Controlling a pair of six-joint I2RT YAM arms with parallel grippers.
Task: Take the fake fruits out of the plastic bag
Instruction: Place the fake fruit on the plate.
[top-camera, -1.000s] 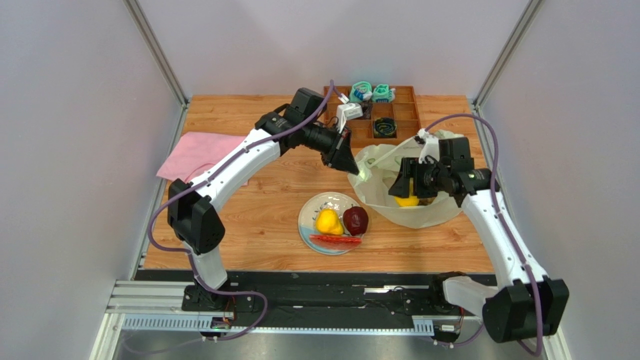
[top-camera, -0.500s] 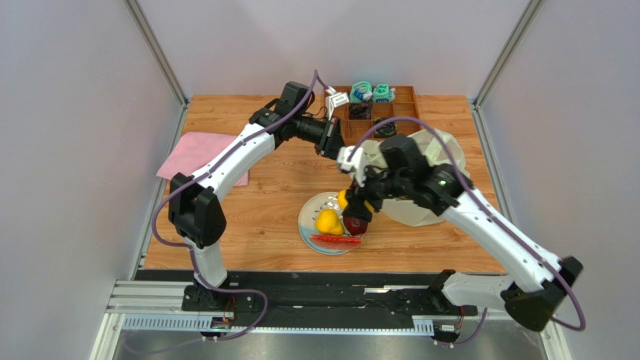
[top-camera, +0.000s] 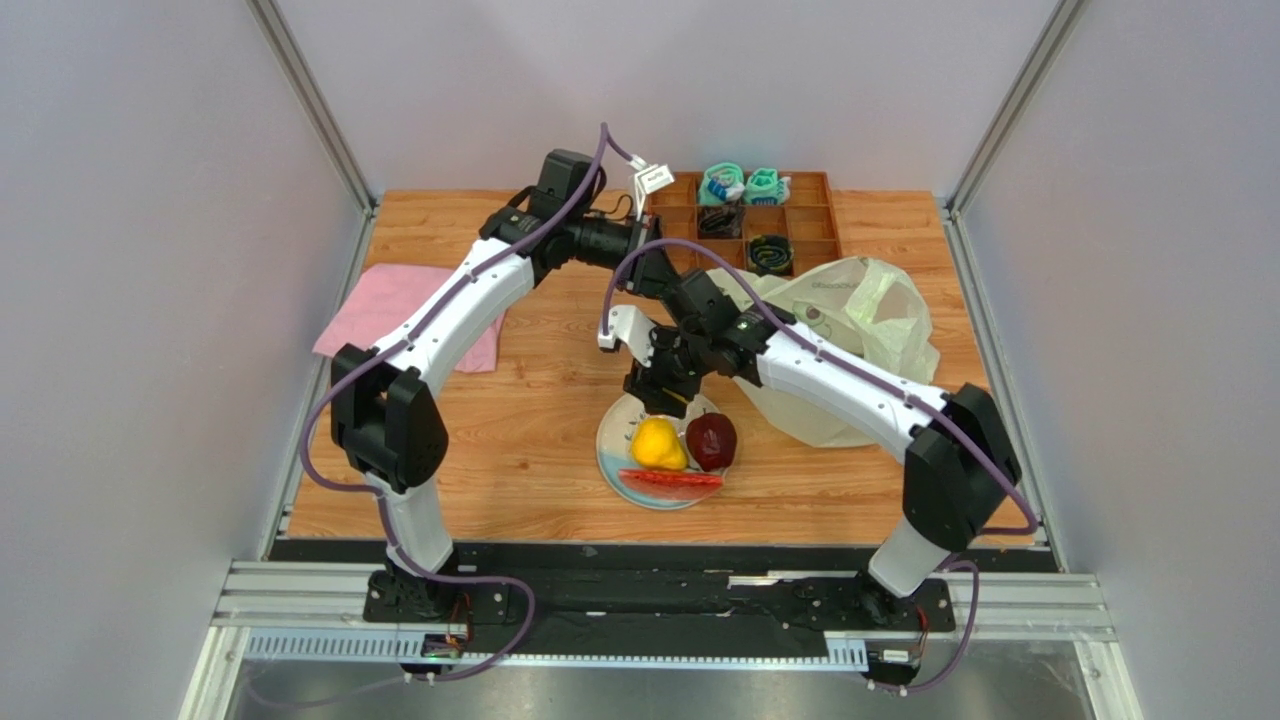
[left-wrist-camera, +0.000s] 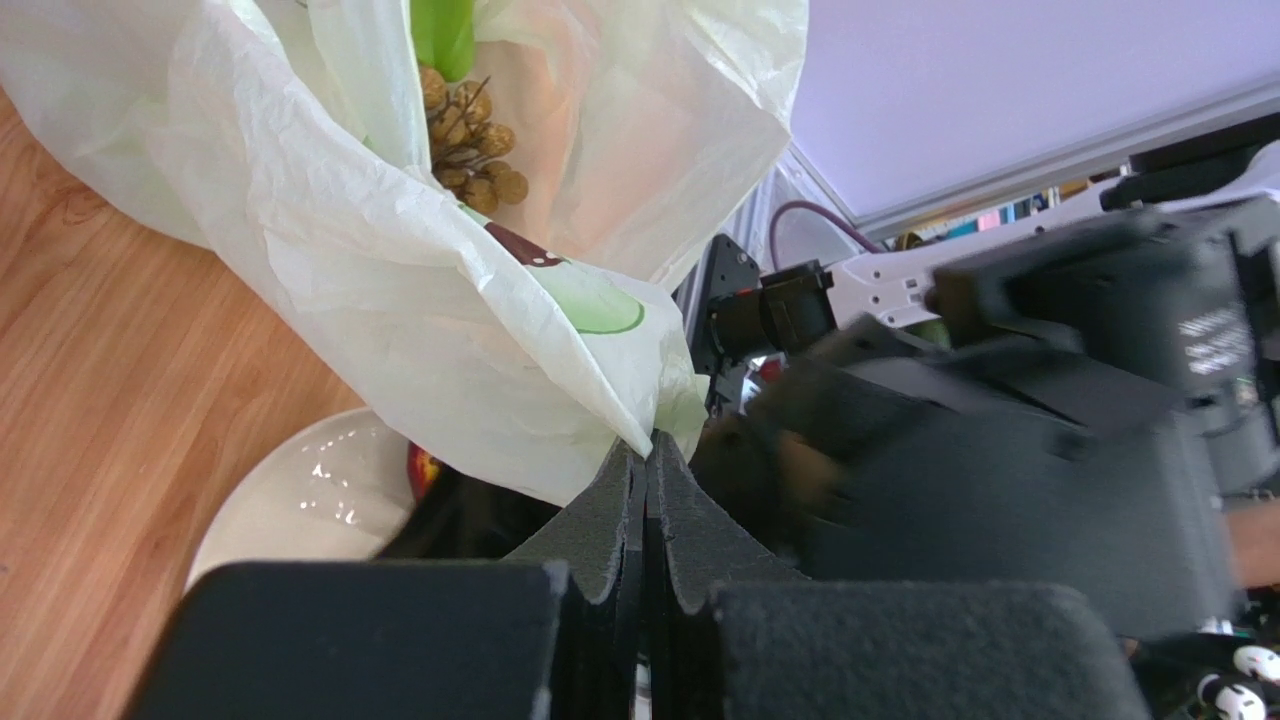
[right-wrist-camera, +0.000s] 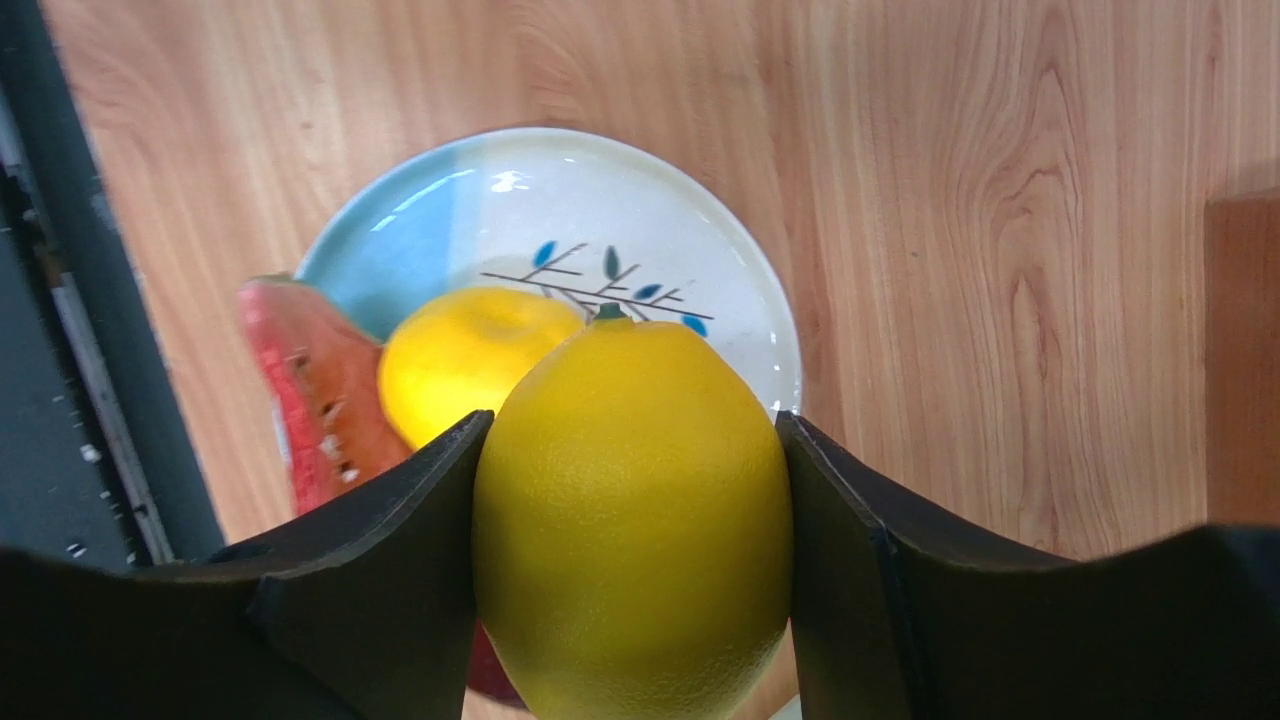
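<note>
Since half a second ago, the right gripper (top-camera: 663, 393) has been swinging left, away from the plastic bag (top-camera: 849, 330), and the left gripper (top-camera: 651, 276) has been drawing back toward the far side.

From above, the right gripper is hovering over the far rim of the plate (top-camera: 612, 450). A yellow pear (top-camera: 654, 443), a dark red round fruit (top-camera: 712, 440) and a red slice (top-camera: 669, 482) are lying just nearside of it, and the plastic bag is sitting to its right.

At the left wrist, the left gripper (left-wrist-camera: 649, 465) is pressing fully closed on a fold of the plastic bag's edge. A green patch (left-wrist-camera: 440, 30) and a brown cluster (left-wrist-camera: 473, 128) are showing on or through the film beyond it.

At the right wrist, the right gripper's jaws are standing wide, clamping a yellow lemon (right-wrist-camera: 631, 525) between them. The plate, pear and slice are lying directly beneath.
</note>
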